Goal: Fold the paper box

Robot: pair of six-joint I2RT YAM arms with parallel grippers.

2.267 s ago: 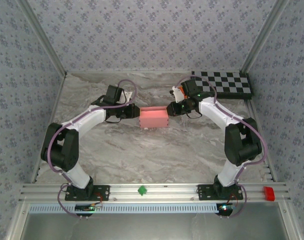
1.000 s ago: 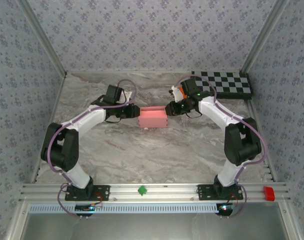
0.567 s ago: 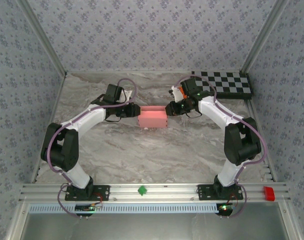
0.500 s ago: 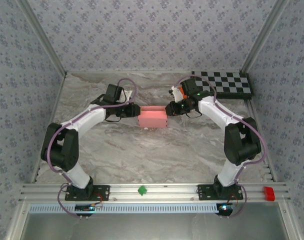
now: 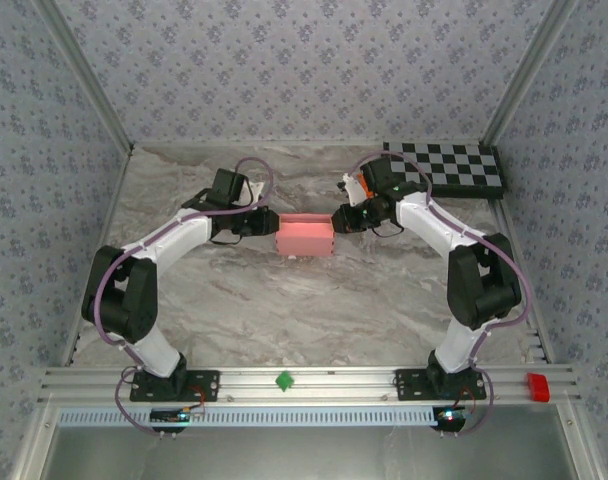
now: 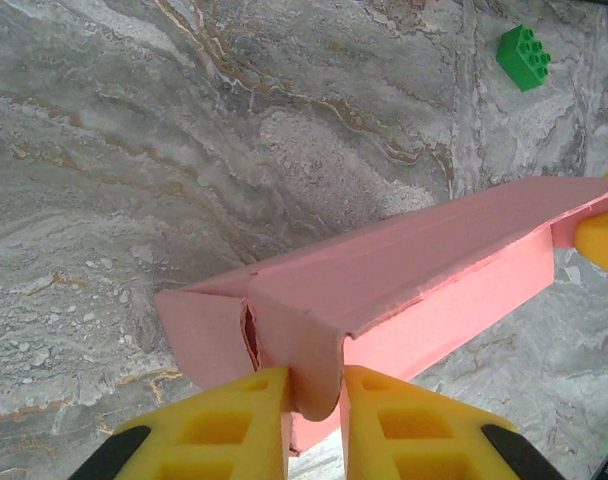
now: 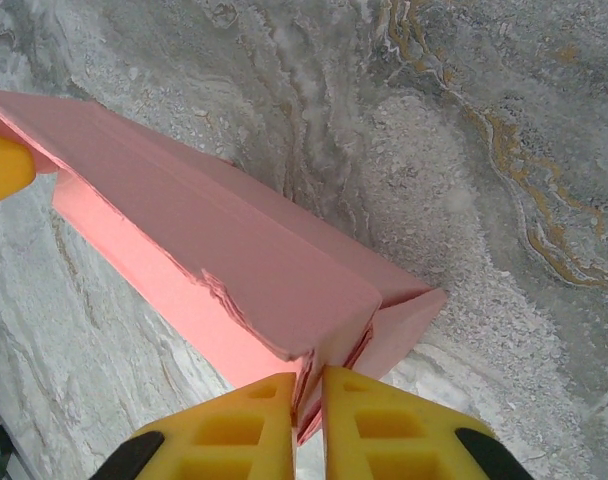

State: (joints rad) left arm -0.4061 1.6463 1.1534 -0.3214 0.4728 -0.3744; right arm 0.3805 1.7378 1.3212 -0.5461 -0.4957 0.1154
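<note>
The pink paper box (image 5: 304, 235) stands as a small rectangular box in the middle of the marble table, held between both arms. My left gripper (image 5: 269, 226) is at its left end; in the left wrist view the yellow fingers (image 6: 234, 425) are shut on a rounded flap of the paper box (image 6: 404, 280). My right gripper (image 5: 336, 222) is at the right end; in the right wrist view its gripper (image 7: 310, 400) pinches the thin end wall of the paper box (image 7: 234, 260). The other arm's yellow fingertip (image 7: 2, 165) shows at the far end.
A checkerboard (image 5: 454, 168) lies at the back right. A small green brick (image 5: 282, 380) and a red block (image 5: 537, 386) sit on the front rail; the green brick (image 6: 524, 56) also appears beyond the box. Patterned walls enclose the table (image 5: 304, 310).
The box and both grippers have hardly moved. The right gripper has closed a little tighter on its box end; the left has opened slightly.
</note>
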